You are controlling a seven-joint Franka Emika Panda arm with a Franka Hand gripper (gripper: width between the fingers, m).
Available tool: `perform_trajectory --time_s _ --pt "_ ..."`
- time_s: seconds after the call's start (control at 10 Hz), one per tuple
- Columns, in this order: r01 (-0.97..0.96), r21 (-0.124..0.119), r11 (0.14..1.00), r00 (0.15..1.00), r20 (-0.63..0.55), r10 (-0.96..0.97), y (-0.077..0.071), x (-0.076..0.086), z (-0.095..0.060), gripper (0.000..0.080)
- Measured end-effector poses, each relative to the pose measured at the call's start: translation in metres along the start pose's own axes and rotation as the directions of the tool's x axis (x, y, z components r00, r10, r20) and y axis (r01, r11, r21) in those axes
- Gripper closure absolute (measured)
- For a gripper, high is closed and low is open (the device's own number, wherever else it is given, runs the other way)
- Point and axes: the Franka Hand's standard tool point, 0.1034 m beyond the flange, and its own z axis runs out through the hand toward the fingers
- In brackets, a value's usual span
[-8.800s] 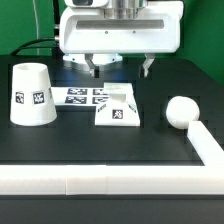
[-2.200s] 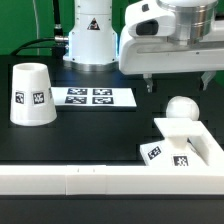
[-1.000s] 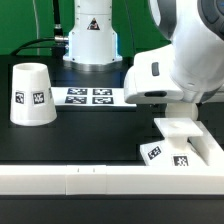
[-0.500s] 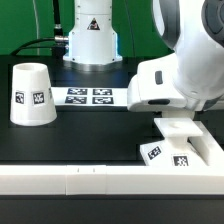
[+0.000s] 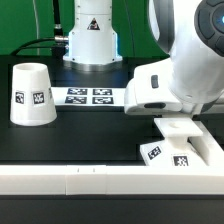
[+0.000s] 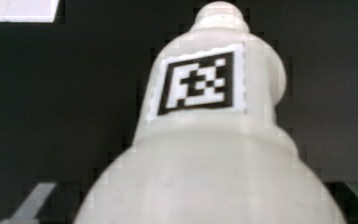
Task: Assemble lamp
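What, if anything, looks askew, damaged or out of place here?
Nothing stands out. The shade stands upright beside the marker board, the base sits in the corner of the rail, and the bulb, close in the wrist view, looks whole.

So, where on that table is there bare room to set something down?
The wide bare strip of table between the shade, the marker board and the long rail. The exterior view's right corner is crowded: the base sits there, the arm close by.

Bulb, shade and base are showing smooth white plastic, faintly glossy; the tabletop is looking matt black beneath my glossy white arm casing.
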Motion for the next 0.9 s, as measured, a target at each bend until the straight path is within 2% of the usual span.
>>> perform_trajectory --time_s 0.2,0.5,0.6,0.7,0.8,0.9 --pt "0.0 0.002 1.0 1.0 -0.002 0.0 0.001 0.0 -0.002 0.0228" --pt "0.036 0.012 0.999 0.999 -0.031 -0.036 0.008 -0.007 -0.026 0.0228" --pt "0.066 0.016 0.998 0.997 -0.031 -0.066 0.013 -0.016 -0.041 0.0226" --pt "0.099 0.002 0.995 0.995 -0.034 -0.099 0.019 -0.028 -0.065 0.0226" --pt "0.105 0.003 0.995 0.994 -0.039 -0.104 0.019 -0.034 -0.083 0.0226" --pt "0.108 0.004 0.994 0.992 -0.059 -0.108 0.018 -0.033 -0.093 0.0226"
